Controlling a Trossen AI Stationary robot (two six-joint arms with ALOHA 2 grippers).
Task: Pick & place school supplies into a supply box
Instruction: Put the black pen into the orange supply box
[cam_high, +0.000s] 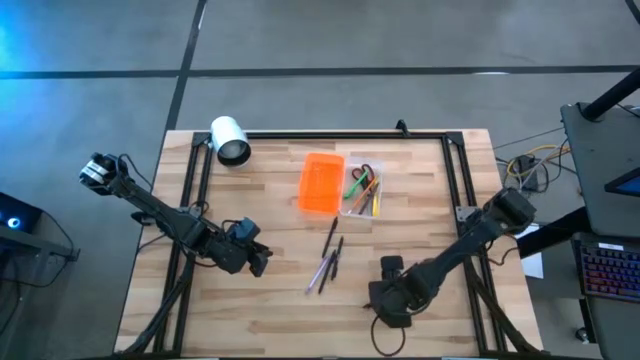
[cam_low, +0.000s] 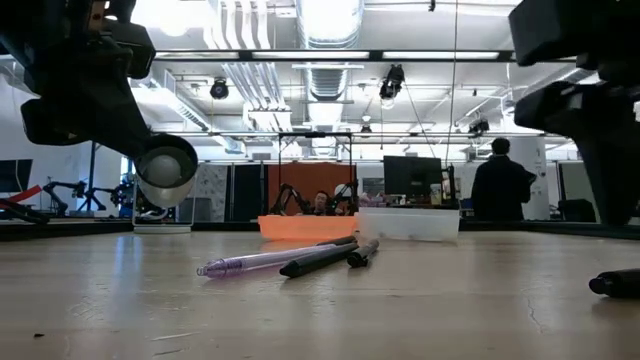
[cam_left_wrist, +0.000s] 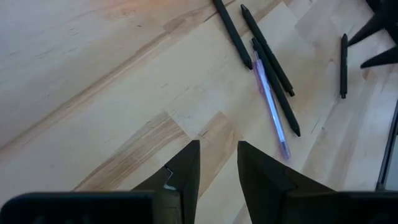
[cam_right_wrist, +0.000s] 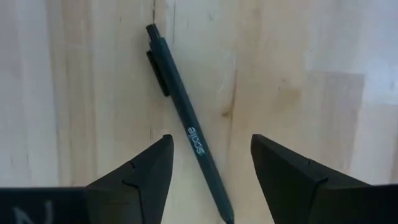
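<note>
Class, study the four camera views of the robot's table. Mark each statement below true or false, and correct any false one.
1. A dark pen lies on the wood between the open fingers of the right end effector. True.
2. The left end effector holds the purple pen. False: it is empty, and the purple pen lies on the table ahead of it.
3. The orange lid lies beside the clear tray. True.
4. The clear tray is empty. False: several coloured pens and pencils already lie in it.
5. The white cylinder lies near the table's far left corner. True.
6. The purple pen lies alone. False: dark pens lie right beside it.
</note>
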